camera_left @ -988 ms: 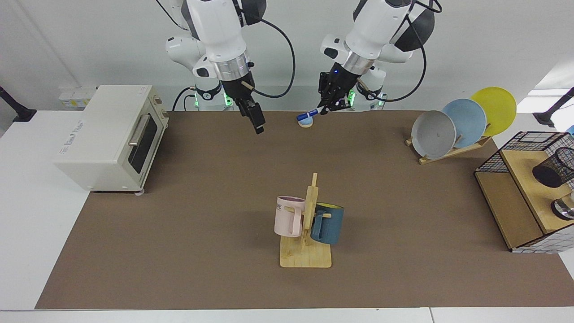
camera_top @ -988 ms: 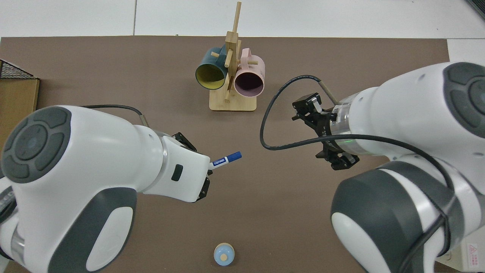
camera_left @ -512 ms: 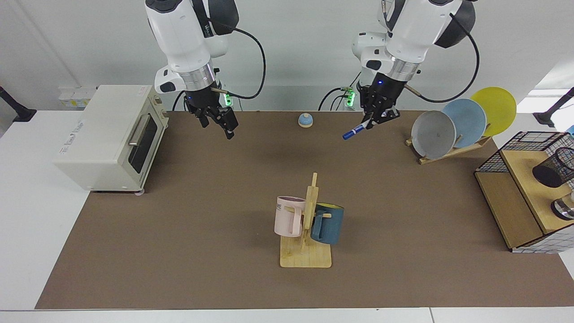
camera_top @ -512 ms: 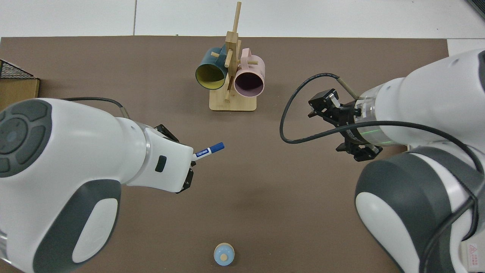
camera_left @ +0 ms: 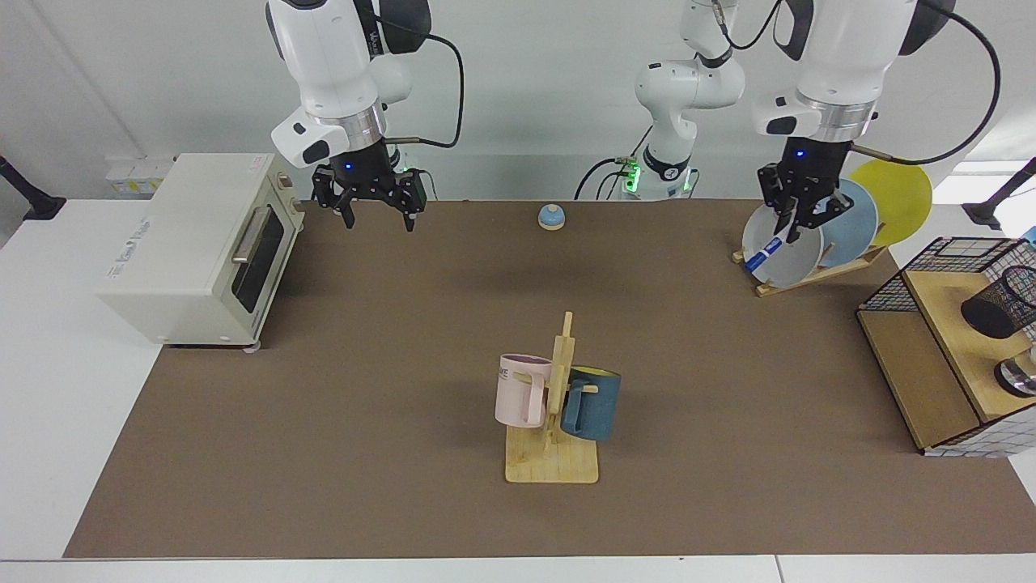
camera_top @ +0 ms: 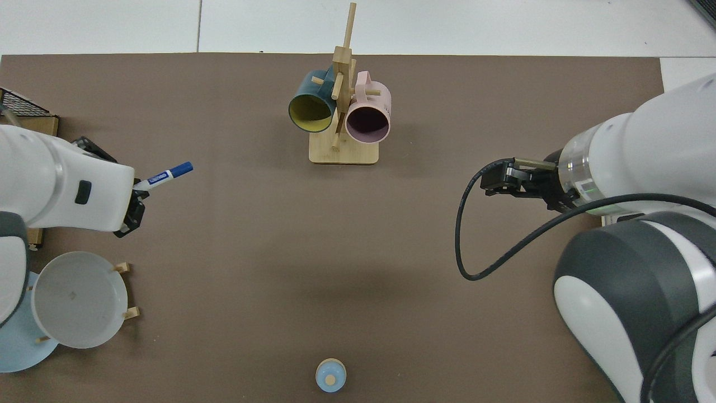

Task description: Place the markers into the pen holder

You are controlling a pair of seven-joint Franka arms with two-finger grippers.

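The left gripper (camera_left: pixel 797 224) is clamped on the marker (camera_left: pixel 763 253), which hangs slanted in front of the plate rack (camera_left: pixel 817 271), well short of the pen holder (camera_left: pixel 999 304). At that slant the tip could catch the holder's rim. The right gripper (camera_left: pixel 374 212) waits, fingers spread, empty.

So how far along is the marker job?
Pickup looks done: the left hand holds the blue-capped white marker aloft by the plate rack. Left: carry it to the black wire-mesh pen holder and drop it in. The right hand waits open.
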